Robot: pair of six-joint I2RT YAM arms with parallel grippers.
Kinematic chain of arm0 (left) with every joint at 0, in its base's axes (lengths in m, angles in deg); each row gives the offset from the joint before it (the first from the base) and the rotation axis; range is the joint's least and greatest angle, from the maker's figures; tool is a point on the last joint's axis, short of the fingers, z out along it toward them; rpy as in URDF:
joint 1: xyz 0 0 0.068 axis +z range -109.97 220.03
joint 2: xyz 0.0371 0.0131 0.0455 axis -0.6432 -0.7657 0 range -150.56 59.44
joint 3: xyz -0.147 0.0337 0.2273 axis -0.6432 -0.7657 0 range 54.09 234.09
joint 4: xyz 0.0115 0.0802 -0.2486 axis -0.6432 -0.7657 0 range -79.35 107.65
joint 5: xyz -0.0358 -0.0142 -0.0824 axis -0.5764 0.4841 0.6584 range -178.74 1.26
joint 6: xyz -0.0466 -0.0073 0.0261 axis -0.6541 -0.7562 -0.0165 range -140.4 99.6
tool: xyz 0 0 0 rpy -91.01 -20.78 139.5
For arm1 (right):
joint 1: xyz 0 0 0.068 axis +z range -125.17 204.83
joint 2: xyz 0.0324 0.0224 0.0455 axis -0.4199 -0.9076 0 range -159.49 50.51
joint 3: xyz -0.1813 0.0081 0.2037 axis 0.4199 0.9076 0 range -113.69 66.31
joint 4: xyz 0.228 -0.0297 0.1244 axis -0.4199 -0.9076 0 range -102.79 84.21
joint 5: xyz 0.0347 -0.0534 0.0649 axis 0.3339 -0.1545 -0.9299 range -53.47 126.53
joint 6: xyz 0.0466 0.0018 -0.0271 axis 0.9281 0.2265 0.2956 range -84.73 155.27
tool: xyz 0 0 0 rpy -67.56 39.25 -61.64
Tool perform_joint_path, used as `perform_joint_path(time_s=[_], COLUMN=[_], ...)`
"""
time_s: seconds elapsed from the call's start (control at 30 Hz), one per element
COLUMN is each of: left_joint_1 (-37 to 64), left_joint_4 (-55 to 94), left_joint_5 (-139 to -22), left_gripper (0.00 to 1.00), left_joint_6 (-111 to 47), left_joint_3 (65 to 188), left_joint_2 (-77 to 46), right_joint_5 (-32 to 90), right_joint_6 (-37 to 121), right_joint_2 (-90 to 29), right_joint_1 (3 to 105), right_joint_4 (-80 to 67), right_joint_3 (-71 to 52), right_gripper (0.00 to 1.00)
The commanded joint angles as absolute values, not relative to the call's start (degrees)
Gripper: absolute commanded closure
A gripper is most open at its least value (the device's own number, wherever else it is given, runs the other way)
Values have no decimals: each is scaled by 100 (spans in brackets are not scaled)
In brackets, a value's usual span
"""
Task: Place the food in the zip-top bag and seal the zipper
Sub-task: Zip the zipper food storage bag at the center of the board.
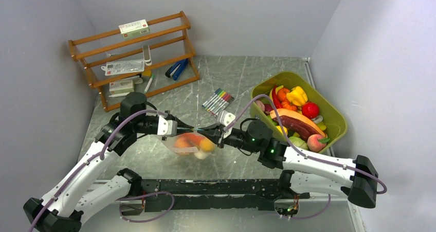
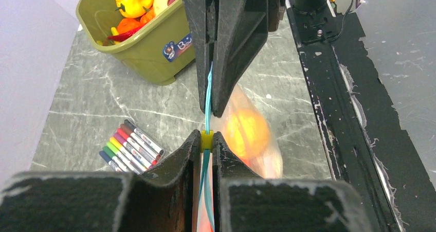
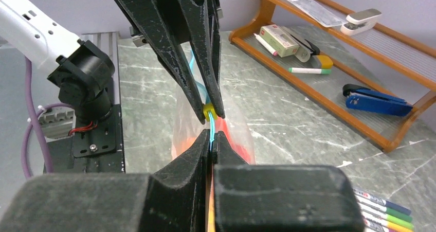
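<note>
The clear zip-top bag [image 1: 177,148] hangs between my two grippers above the table, with orange and yellow food [image 1: 205,145] inside. My left gripper [image 1: 198,131] is shut on the teal zipper [image 2: 208,93] at its small yellow slider [image 2: 206,139]. My right gripper [image 1: 213,134] is shut on the same zipper strip [image 3: 210,131], tip to tip with the left one. An orange fruit [image 2: 247,131] shows through the bag in the left wrist view. The bag [image 3: 239,134] hangs below the jaws in the right wrist view. More food [image 1: 297,95] lies in the olive-green tub [image 1: 337,120].
Several coloured marker pens [image 1: 217,101] lie on the table behind the bag. A wooden rack [image 1: 186,46] with boxes and a stapler stands at the back left. The black base rail [image 1: 216,188] runs along the near edge. Walls close in on the left, back and right.
</note>
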State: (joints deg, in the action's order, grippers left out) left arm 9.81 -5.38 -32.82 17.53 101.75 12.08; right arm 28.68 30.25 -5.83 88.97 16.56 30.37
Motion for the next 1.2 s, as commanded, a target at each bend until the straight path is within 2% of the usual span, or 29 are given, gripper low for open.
perform_joint_path(time_s=[0.0,0.7,0.9,1.03,1.1,1.17], left_joint_1=[988,990,993,990,989,988], left_joint_4=[-764,-982,-1073,-1004,-972,-984], left_joint_5=[-3414,-3786,-3893,-3809,-3787,-3778], left_gripper=[93,93,93,93,93,93], left_joint_6=[1860,1851,1917,1885,1872,1878], left_joint_3=[10131,10102,10175,10220,10224,10271], left_joint_2=[1292,1470,1464,1403,1388,1362], right_joint_5=[3259,4249,4147,3704,3449,3195], right_joint_6=[2908,2736,2979,3023,3014,2973], right_joint_2=[-149,996,1128,1000,839,589], right_joint_1=[8906,8884,8873,8873,8872,8875], right_joint_4=[1857,1096,774,449,169,-230], right_joint_3=[3110,3597,3674,3392,3066,2654], right_gripper=[100,100,99,65,53,46])
